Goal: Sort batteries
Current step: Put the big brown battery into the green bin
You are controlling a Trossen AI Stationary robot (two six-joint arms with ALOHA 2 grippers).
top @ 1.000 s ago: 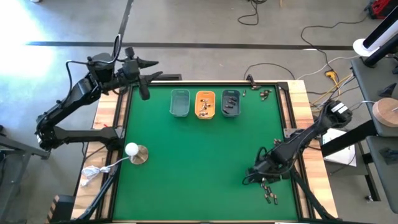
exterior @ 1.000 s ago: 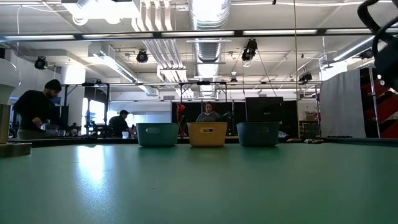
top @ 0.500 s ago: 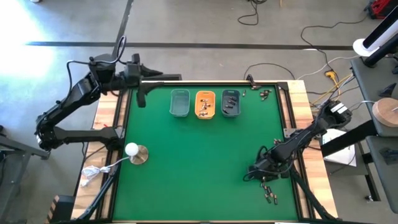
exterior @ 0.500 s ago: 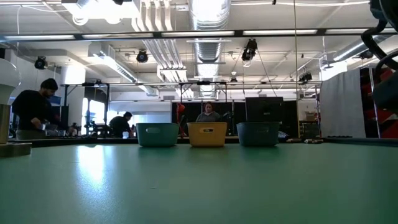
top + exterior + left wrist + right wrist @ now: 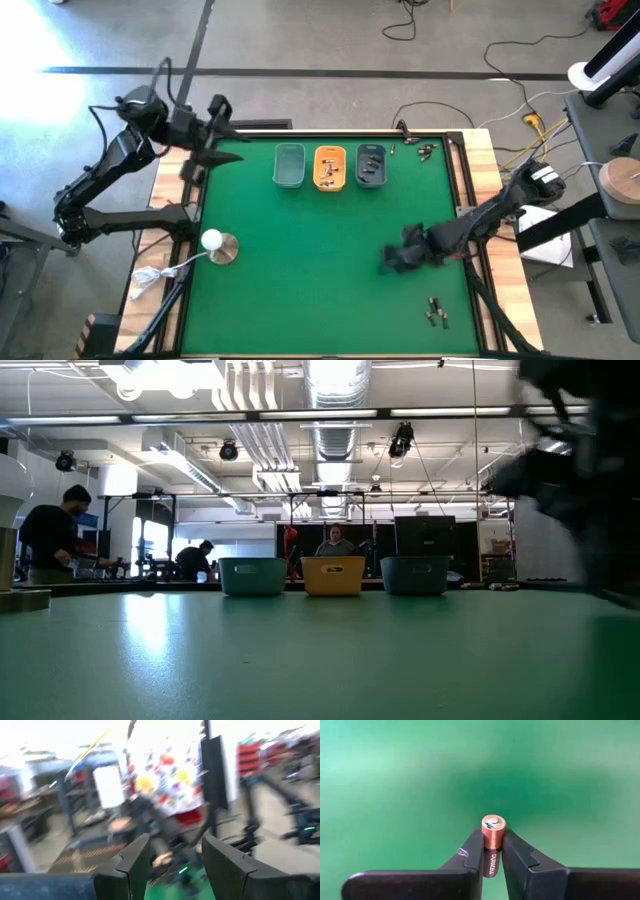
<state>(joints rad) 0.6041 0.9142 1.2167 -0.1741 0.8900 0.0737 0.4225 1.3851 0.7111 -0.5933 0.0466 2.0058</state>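
Since a sec ago the right hand (image 5: 392, 260) has come up off the loose pile of batteries (image 5: 434, 313) near the front-right corner of the bench (image 5: 300, 280) and shifted inward toward mid-bench; the left arm has swung back, so the left hand (image 5: 198, 160) now sits over the bench's far-left edge, pointing out at the room.

Right hand's fingers (image 5: 475, 852) are closed on one battery (image 5: 493, 832), a copper-topped cell pinched between the tips w/ its end cap facing out, held clear above bare green. Left hand has its fingers spread apart and holds nothing.

Rest of the cells: a few still loose near the front-right corner, a few more scattered at the far-right corner (image 5: 425, 150), and some already in the orange tray (image 5: 330, 167) and dark tray (image 5: 371, 166). The teal tray (image 5: 289, 165) looks empty from above.

Step in hand, I'd say: carry phase, i.e. pick done, cell lifted, en route to the trays at the far side. Next move needs the right arm to bring the cell to the left gripper near the trays, wait for the left to close on it and only then let go. Cell is small and round, so a release from too high could bounce it out or into the neighbour tray
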